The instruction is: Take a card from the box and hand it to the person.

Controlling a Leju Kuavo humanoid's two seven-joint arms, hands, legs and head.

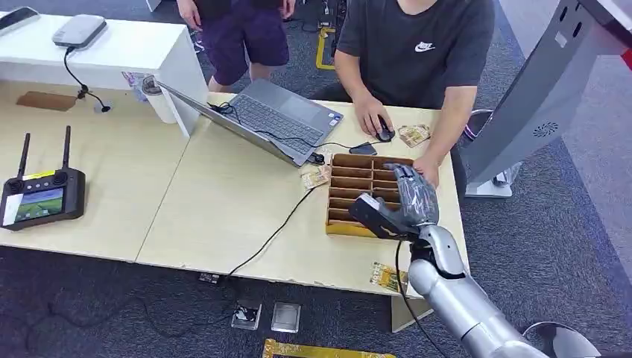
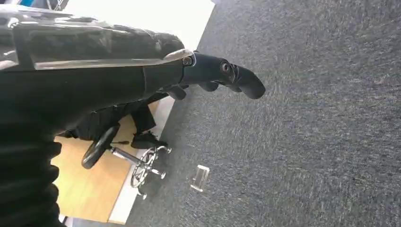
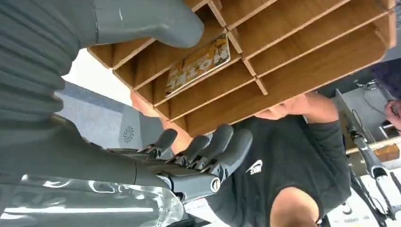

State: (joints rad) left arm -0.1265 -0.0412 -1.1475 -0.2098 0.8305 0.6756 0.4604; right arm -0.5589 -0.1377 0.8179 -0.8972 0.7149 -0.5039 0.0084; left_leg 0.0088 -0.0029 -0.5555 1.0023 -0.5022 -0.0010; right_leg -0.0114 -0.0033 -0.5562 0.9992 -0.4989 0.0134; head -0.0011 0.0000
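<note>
While the pale wooden bench (image 1: 223,216) carries a laptop (image 1: 279,119) and the slotted wooden box (image 1: 350,198), the person (image 1: 417,52) in the dark shirt sits behind it with one hand resting at the box's far rim — waiting, I'd judge, to be handed something. Over the box's near right side hovers the right hand (image 1: 406,201), fingers (image 3: 222,151) spread and holding nothing, so the picking step looks barely begun; the left hand (image 2: 208,75) hangs over the carpet, fingers open and holding nothing. Smallest of all, a yellow-printed card (image 3: 198,64) leans upright in one compartment just beside the thumb — next the fingers would need to dip in and pinch it.
</note>
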